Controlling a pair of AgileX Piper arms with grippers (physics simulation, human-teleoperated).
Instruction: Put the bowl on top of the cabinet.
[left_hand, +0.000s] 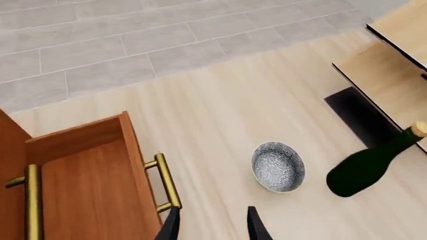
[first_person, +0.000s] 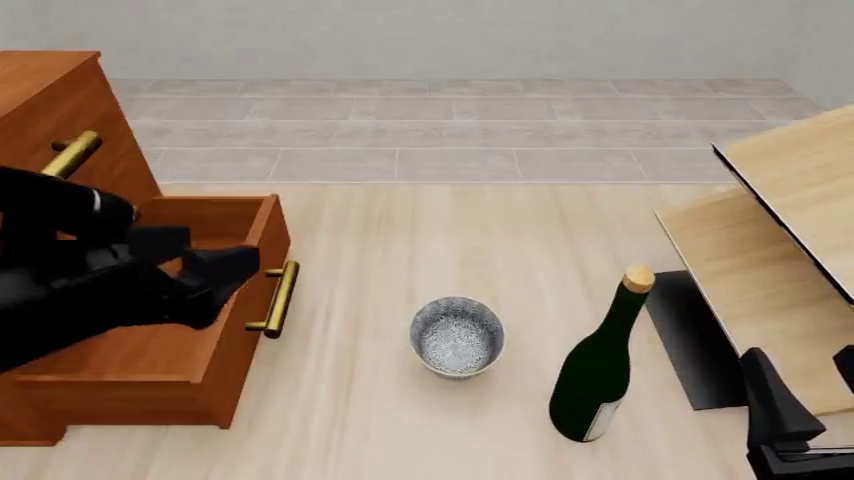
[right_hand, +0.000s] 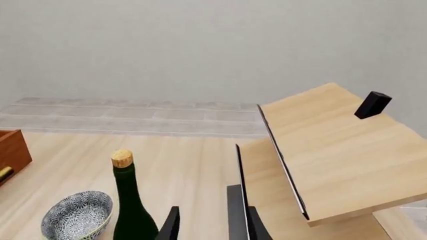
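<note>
The bowl (first_person: 457, 337) sits upright on the pale wooden table (first_person: 400, 240), between the cabinet (first_person: 80, 150) and a dark green wine bottle (first_person: 601, 370) with a cork, apart from both. It looks like glazed ceramic, so I judge it stiff, fairly light, slick to the touch and liable to chip or crack if dropped or knocked; the thin rim is the natural place to take hold, one finger inside and one outside, with a firm but not crushing pinch. The cabinet is reddish-brown wood with brass bar handles, and its lower drawer (first_person: 160, 350) is pulled out toward the bowl; its flat top lies up at the far left and higher than the table, so the bowl will need lifting well clear. The left gripper (left_hand: 212, 225) hangs above the table just by the drawer handle, its fingers parted and empty, with the bowl a little way ahead of them. The right gripper (right_hand: 203, 220) waits low near the bottle, its fingers apart too and holding nothing. To the right stands pale light-wood furniture (first_person: 787, 230) with black edges. Beyond the table runs a grey tiled floor (first_person: 441, 130) and a plain pale wall (right_hand: 200, 45).
</note>
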